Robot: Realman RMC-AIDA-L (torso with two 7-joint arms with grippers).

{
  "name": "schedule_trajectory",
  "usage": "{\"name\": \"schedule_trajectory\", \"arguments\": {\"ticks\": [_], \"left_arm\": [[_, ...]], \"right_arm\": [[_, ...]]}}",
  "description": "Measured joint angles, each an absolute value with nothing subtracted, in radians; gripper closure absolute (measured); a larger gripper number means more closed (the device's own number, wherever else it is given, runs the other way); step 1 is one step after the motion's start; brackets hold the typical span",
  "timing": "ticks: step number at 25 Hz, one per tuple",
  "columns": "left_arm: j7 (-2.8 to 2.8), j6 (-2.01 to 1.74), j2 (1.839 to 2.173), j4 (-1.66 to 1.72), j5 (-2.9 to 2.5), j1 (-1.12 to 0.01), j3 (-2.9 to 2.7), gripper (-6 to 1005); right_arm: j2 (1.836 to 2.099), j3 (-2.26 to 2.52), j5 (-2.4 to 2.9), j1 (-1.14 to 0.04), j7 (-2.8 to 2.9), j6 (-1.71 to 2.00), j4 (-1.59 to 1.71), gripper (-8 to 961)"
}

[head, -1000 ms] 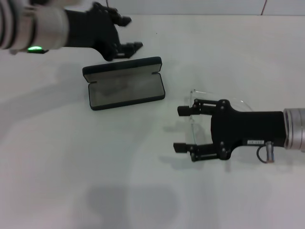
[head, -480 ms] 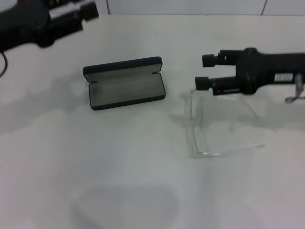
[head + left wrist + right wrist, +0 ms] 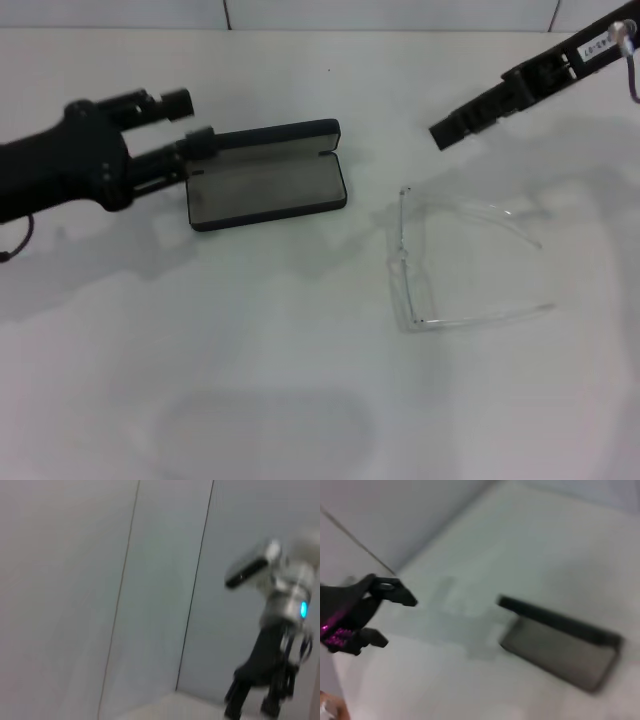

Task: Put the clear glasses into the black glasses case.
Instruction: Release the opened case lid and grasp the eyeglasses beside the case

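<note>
Lying open on the white worktop [image 3: 300,400], the matte black hinged glasses case [image 3: 265,185] sits beside the transparent wraparound plastic glasses [image 3: 455,262]; left gripper [image 3: 183,120] fingers apart, right gripper [image 3: 445,132] fingers unclear.

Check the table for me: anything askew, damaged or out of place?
Nothing stands out. The black glasses case lies open and empty, the clear glasses rest intact with arms unfolded, apart from it; both the left gripper and right gripper hold nothing.

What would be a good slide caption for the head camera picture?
Open black glasses case and clear glasses lie apart on a white table; left end effector beside the case, right end effector raised beyond the glasses.
</note>
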State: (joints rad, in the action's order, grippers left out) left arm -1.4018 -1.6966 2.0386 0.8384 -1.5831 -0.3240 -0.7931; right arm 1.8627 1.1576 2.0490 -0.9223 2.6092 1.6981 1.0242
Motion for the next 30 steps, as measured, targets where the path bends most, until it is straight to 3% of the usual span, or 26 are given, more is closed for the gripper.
{"name": "schedule_trajectory", "arguments": {"ticks": [3,12,15,30], "left_arm": [[-1.394,-1.668,2.042,0.838,-1.622,-0.322,-0.792,415],[-1.366,-1.607,2.054,0.836,-1.677,-0.320,-0.791,417],[-1.356,-1.593,2.061,0.836,-1.693,-0.333,-0.792,417],[-1.339,-1.535,2.081,0.834,-1.710,-0.360,-0.796,417]], "right_arm": [[1.875,1.152,2.179,-1.004,2.716,1.752,0.999,175],[1.992,1.153,2.464,-1.164,2.817,1.789,0.875,174],[2.015,1.159,2.525,-1.202,2.821,1.776,0.815,174],[2.027,1.276,2.484,-1.239,2.839,1.513,0.589,174]]}}
